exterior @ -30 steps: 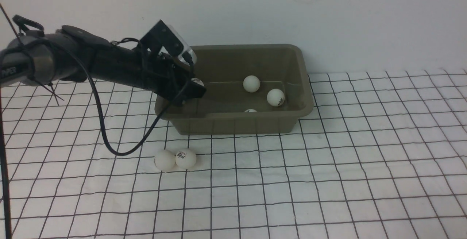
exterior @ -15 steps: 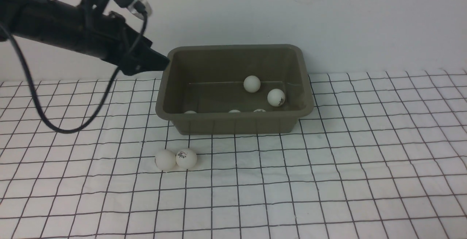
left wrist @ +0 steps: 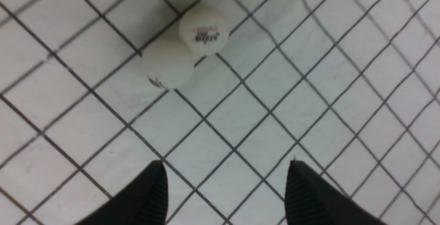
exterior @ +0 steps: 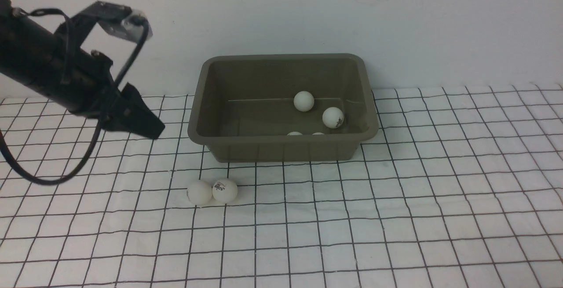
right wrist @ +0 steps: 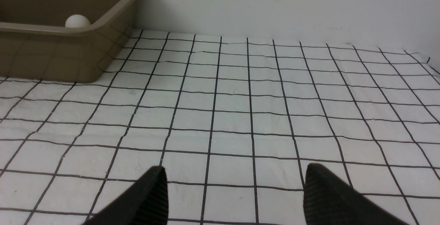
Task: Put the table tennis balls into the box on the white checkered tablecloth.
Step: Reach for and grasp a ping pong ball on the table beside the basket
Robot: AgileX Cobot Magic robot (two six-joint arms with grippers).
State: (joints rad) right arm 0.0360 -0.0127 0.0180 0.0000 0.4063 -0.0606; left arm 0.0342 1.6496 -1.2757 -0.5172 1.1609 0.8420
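Front: four balls [exterior: 304, 101] show in the box [exterior: 281, 149]. Two loose balls [exterior: 199, 192] sit touching on the cloth [exterior: 396, 200], near the box's left corner. The left hand [exterior: 147, 127] hangs left of the box.

Left wrist: its fingers are apart and hold nothing. I think it must next drop over one ball and squeeze. The other ball may roll.

Right wrist: the right hand [right wrist: 233, 173] is spread and empty.
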